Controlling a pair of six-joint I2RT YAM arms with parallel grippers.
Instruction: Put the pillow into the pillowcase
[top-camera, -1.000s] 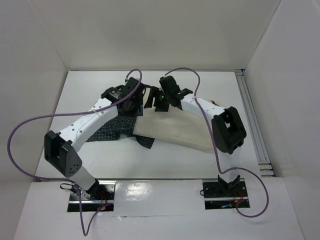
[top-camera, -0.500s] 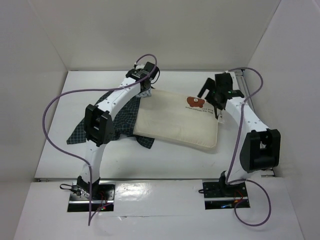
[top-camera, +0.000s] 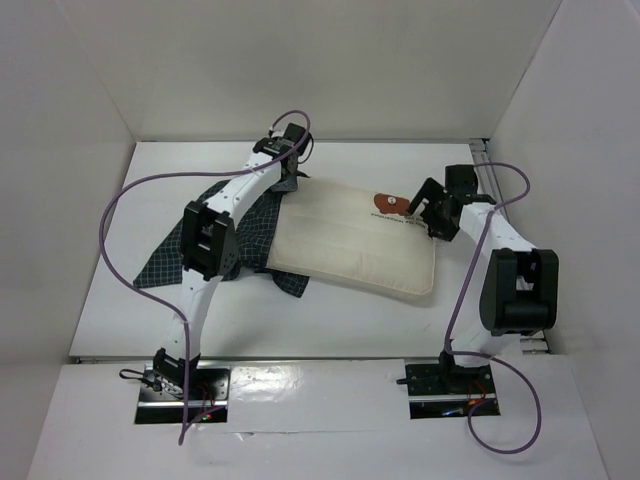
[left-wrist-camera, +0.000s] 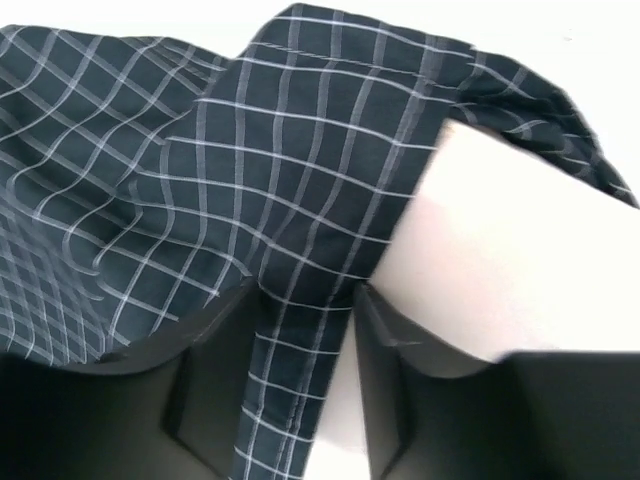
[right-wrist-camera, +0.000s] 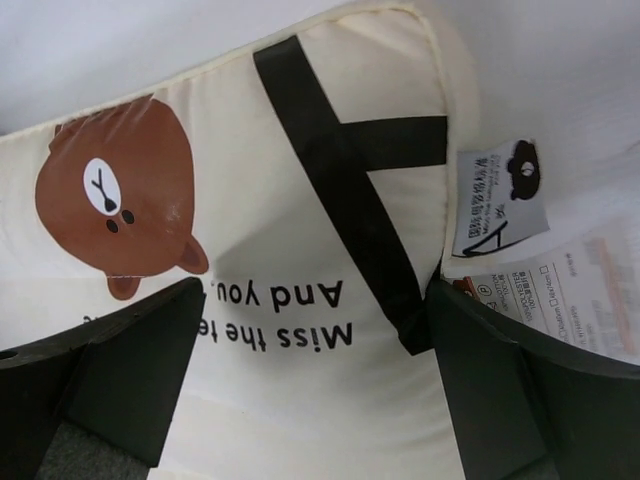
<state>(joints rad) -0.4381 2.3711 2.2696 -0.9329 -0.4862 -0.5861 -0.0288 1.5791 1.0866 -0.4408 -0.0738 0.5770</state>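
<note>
At pillowcase, grip unclear: left end effector; right spread wide.

From above, the left arm covers a band of the pillowcase, and more of it runs under the pillow. The left pincer sits under its own wrist, jaws unseen. In the left wrist view the bottom edge cuts off the fingers. Whether they pinch the checked fold between them cannot be told. In the right wrist view a finger of the right pincer hides the end of the lettering. The tag has print too blurred to read.
</note>
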